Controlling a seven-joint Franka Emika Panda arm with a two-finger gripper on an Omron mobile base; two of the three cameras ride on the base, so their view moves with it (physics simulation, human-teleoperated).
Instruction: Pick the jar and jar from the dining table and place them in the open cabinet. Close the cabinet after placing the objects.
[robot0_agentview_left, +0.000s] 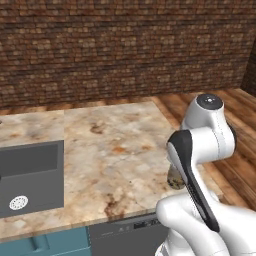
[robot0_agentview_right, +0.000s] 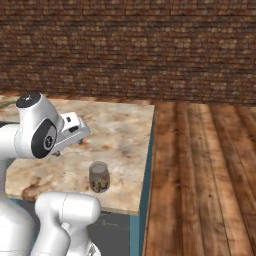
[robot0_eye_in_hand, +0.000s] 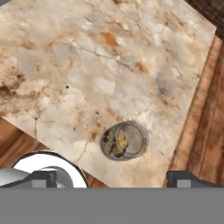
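Currently on the first pick: approach phase for the small jar (robot0_agentview_right: 99, 177), nothing grasped yet.

Jar location: upright on the marbled worktop (robot0_agentview_left: 115, 150), near the front edge at the corner toward the wood floor (robot0_agentview_right: 200, 175). In the hand view the jar (robot0_eye_in_hand: 124, 141) is seen from above, clear glass with brownish contents, standing alone with bare stone around it. In the left base view just a sliver of the jar (robot0_agentview_left: 174, 178) peeks out behind the arm's forearm.

Gripper (robot0_eye_in_hand: 118, 177): jaws wide open and empty. Both finger tips sit at the bottom of the hand view, and the jar lies above the gap between them, slightly toward the centre. The hand is above the worktop and apart from the jar, no contact.

Sink basin (robot0_agentview_left: 30, 177) is at the far side of the worktop, well apart from the jar, not a factor.

Next move, as I read it: centre the hand over the jar, descend so the fingers straddle the body below the lid, then close. Being close to the edge, a sideways nudge during descent could push it off, so come down straight.

Cabinet placement and the door closing are both pending.
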